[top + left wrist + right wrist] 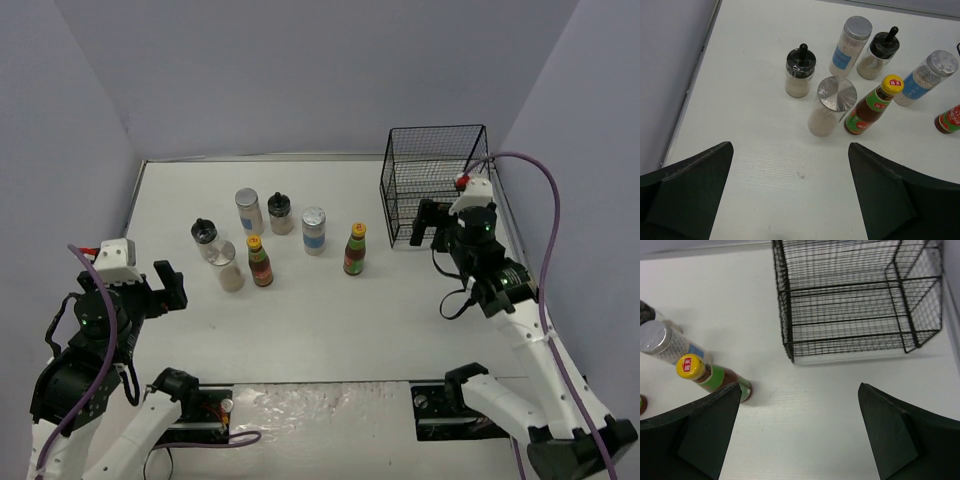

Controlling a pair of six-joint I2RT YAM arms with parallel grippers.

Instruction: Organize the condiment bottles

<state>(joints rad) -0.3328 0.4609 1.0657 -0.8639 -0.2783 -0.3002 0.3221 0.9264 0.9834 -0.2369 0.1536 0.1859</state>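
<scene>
- Worktop (400, 320): white surface that carries all seven condiment bottles and a black wire basket (435, 185) at the far right.
- Bottle group: all units stand upright, mostly left of centre on the worktop. None is inside the basket.
- Rear row, left to right: rear jar (248, 210) with silver lid and blue label; rear shaker (280, 213) with black cap, just beside it; right jar (314, 230) with silver lid and blue label.
- Front row, left to right: left shaker (204, 235) with black cap; front jar (229, 270) with silver lid; left sauce bottle (260, 260) with yellow cap, just beside the front jar.
- Right sauce bottle (355, 250): yellow cap, set apart from the others, between the right jar and the basket.
- Left gripper (168, 287): positioned on the near-left side of the group, aimed at the front jar. Jaws released and spread wide, with only bare worktop between them in the left wrist view.
- Right gripper (428, 222): positioned near the front-left corner of the basket, clear of the wires in the right wrist view. Jaws released and empty.
</scene>
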